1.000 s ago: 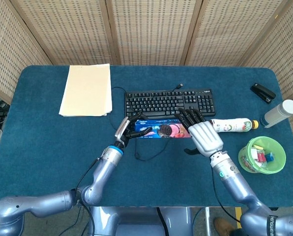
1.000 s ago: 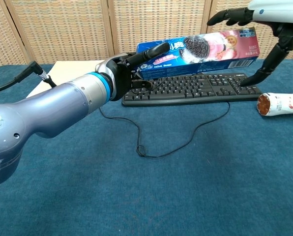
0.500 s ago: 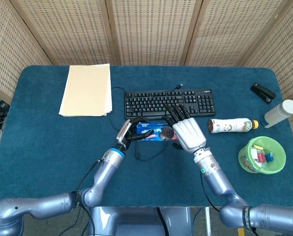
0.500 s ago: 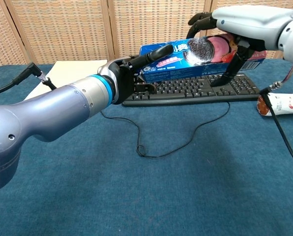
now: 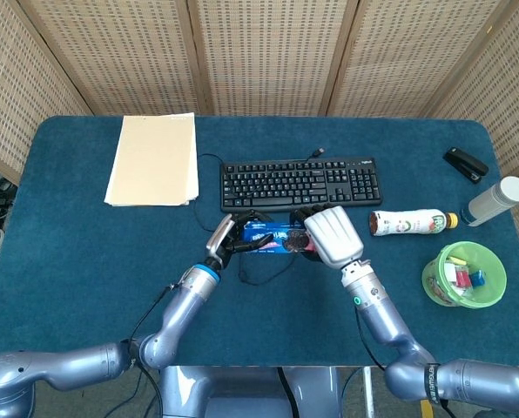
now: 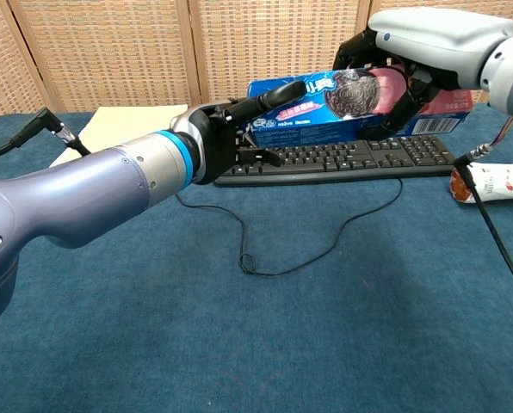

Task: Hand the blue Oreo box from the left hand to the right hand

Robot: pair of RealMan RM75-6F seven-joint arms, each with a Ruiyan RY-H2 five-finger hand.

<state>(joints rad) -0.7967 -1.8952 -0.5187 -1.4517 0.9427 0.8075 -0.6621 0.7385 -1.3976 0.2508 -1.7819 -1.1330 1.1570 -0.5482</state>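
Observation:
The blue Oreo box (image 6: 312, 110) is held in the air in front of the keyboard, lying lengthwise and nearly level. My left hand (image 6: 226, 131) holds its left end, one finger laid along the top edge and the thumb below. My right hand (image 6: 411, 39) comes over the top, its dark fingers curled around the box's pink right part. In the head view the box (image 5: 272, 237) shows only as a short blue strip between my left hand (image 5: 232, 239) and my right hand (image 5: 332, 235), which covers its right end.
A black keyboard (image 5: 300, 182) lies just beyond the hands, its cable (image 6: 325, 245) looping over the blue cloth. A drink bottle (image 5: 412, 222) lies to the right, with a green bowl (image 5: 490, 287), a white bottle (image 5: 497, 199) and a stapler (image 5: 465, 163). A yellow folder (image 5: 153, 158) lies at the back left.
My right hand has moved left over the box and curled its fingers around it. The box has levelled out, with my left hand still at its left end.

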